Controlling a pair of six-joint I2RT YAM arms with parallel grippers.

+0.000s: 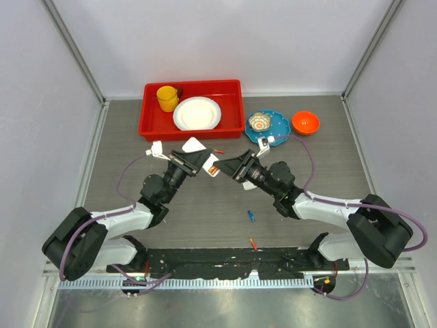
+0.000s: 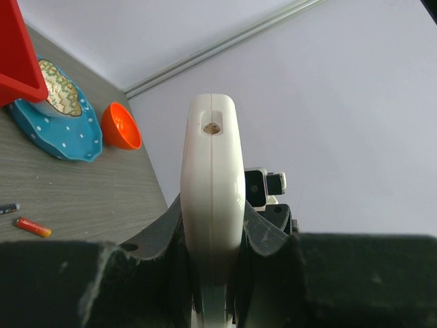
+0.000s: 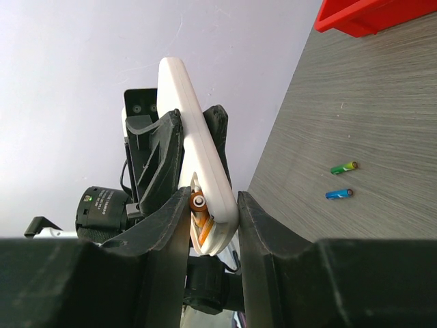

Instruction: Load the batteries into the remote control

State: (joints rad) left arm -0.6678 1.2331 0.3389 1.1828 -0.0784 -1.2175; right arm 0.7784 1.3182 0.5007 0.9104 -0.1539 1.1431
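Above grey table (image 1: 205, 205), white walls (image 1: 205, 41): left end effector (image 2: 213, 225) pinches remote control (image 2: 212, 171); right end effector (image 3: 213, 201) does too.

Seen edge-on from the left wrist, the remote control (image 2: 212, 171) shows neither face. Its lower end is swallowed between the blurred fingers (image 2: 82, 280) of the left tool (image 2: 213, 205). A red tray (image 2: 12, 65) is cut by the picture's edge and covers part of a blue plate (image 2: 65, 133). A dark battery (image 2: 7, 208) is sliced off at the same edge. From the right wrist, an orange battery (image 3: 198, 202) sits half hidden behind the fingers (image 3: 164, 239) of the right tool (image 3: 214, 198); that tool grips the remote control. From above, their meeting point is at the remote control.
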